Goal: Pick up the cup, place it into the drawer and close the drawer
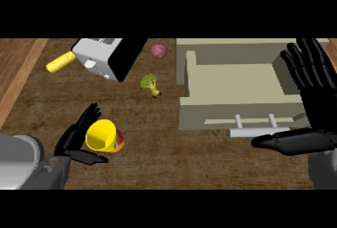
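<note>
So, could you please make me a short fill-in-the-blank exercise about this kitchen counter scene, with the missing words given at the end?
1. The cup lying next to the left hand is mostly ____ in colour.
2. The drawer with the handle stands ____, with nothing inside it.
3. The small green vegetable between the toaster and the drawer is a piece of ____.
4. The right hand has its fingers held ____, holding nothing.

Missing words: yellow; open; broccoli; straight

A yellow cup (104,136) with red and green markings on its side sits on the brown wood-grain counter (164,160). The drawer (237,91) is beige with a grey handle (258,130). Both hands are black.
</note>
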